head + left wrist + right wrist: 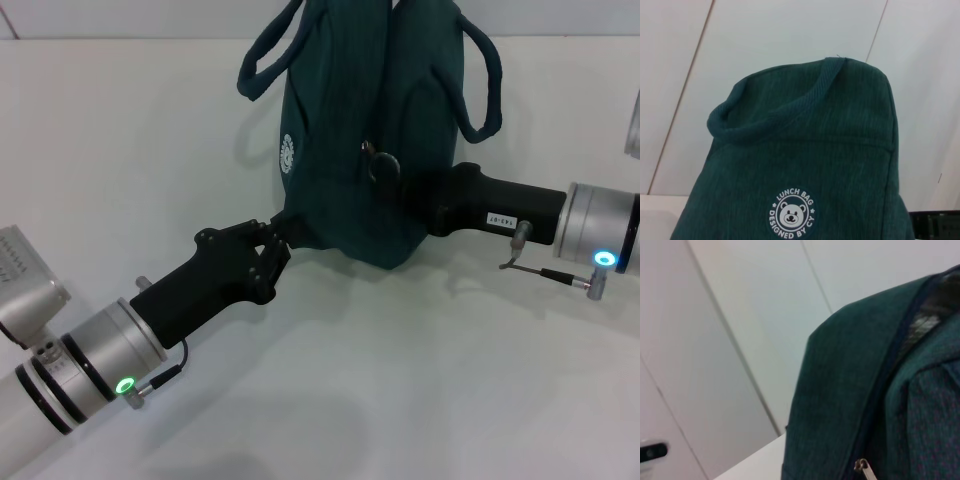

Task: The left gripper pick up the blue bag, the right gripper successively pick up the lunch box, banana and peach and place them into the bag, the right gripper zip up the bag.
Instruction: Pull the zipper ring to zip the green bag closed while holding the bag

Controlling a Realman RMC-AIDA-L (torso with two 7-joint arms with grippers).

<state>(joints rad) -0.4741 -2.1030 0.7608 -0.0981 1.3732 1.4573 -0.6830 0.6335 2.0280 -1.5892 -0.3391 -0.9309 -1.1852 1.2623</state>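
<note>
Right now your blue bag (370,130) stands upright near the far edge of the white tabletop (330,400), roughly midway between its left and right edges, with both looped handles (262,55) drooping outward over its sides. The left gripper (283,238) reaches in from the near-left corner, and its black fingers are clamped on the bag's lower left corner, pinching the fabric just above the tabletop. From the left wrist view you see the bag's side filling the lower part of the picture, with a round white bear logo (791,213) reading "LUNCH BAG DESIGNED BY CY" and one handle (775,112) curling across the fabric above it.

Your right gripper (420,205) comes in from the right edge of the tabletop, and its black body presses against the bag's right side, close to the silver ring pull (383,165) hanging on the face of the bag. Its fingertips are hidden behind the fabric, so you cannot tell whether they are apart or together. In the right wrist view you look along the dark zipper line (890,370) running down the bag, with a small metal zipper tab (863,468) showing at the picture's lower margin.

The bag's top runs out of the head view, so you cannot tell whether the zipper is closed. Green lights (124,385) glow on the left wrist, and a blue light (604,259) glows on the right wrist.
</note>
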